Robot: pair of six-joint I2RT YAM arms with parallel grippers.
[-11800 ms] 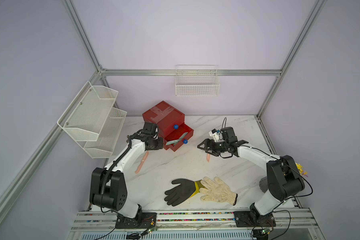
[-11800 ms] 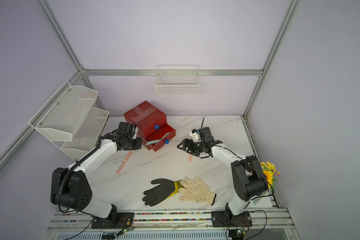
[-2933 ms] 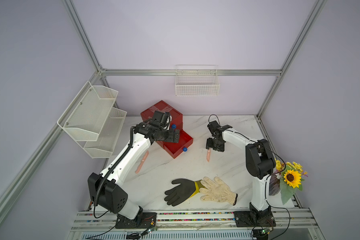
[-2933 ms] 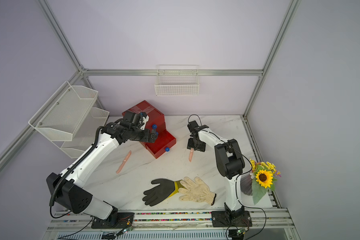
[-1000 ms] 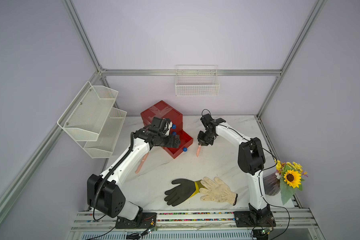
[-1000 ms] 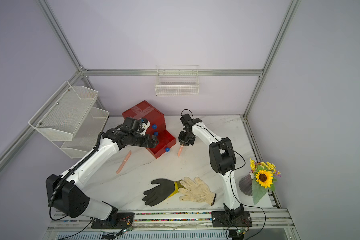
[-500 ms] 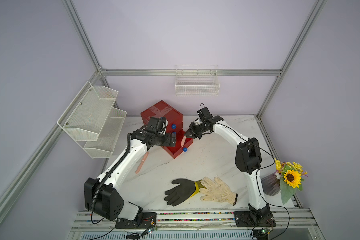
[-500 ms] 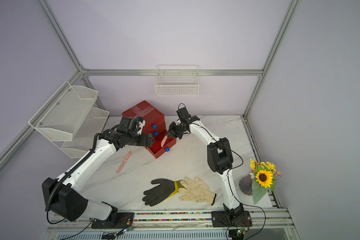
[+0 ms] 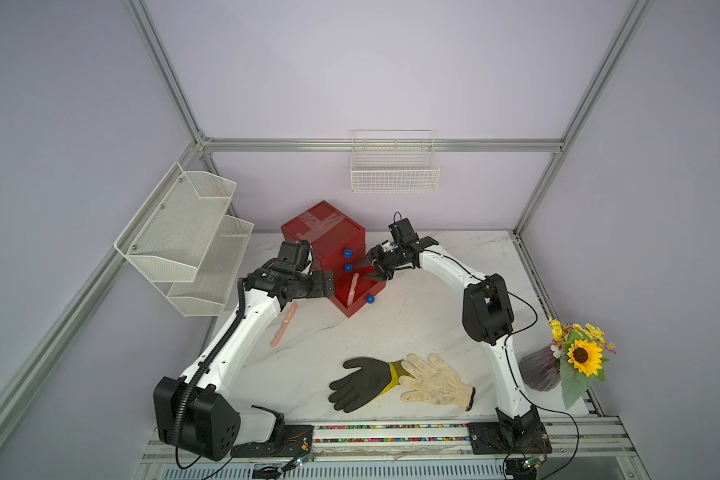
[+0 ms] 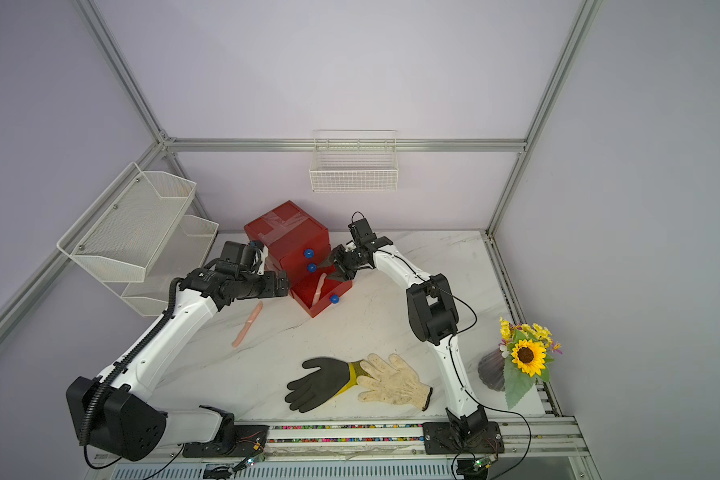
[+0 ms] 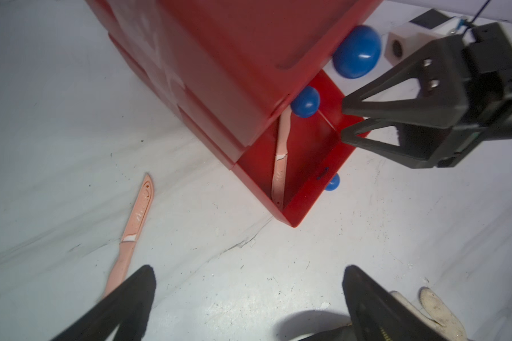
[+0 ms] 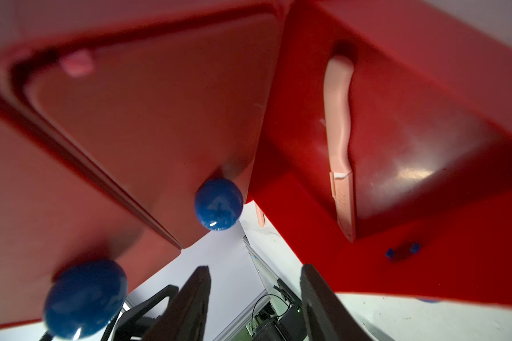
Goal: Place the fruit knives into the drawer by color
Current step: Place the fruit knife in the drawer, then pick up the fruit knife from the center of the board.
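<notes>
Pink knife (image 9: pixel 353 286) flat inside pulled-out bottom drawer (image 9: pixel 360 308) of red cabinet (image 9: pixel 321 226); second pink knife (image 9: pixel 283 330) on surface (image 9: pixel 412 324) alongside. Right pincer (image 9: pixel 366 270) over drawer, spread, empty, arm reaching forward. Left pincer (image 11: pixel 249 274) spread wide beside cabinet, elbow bent.

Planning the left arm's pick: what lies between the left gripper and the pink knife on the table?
Nothing: the left wrist view shows only bare table between the open left gripper and the knife.

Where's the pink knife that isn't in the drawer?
In both top views the pink knife lies on the table, left of the open bottom drawer, by the left pincer.
</notes>
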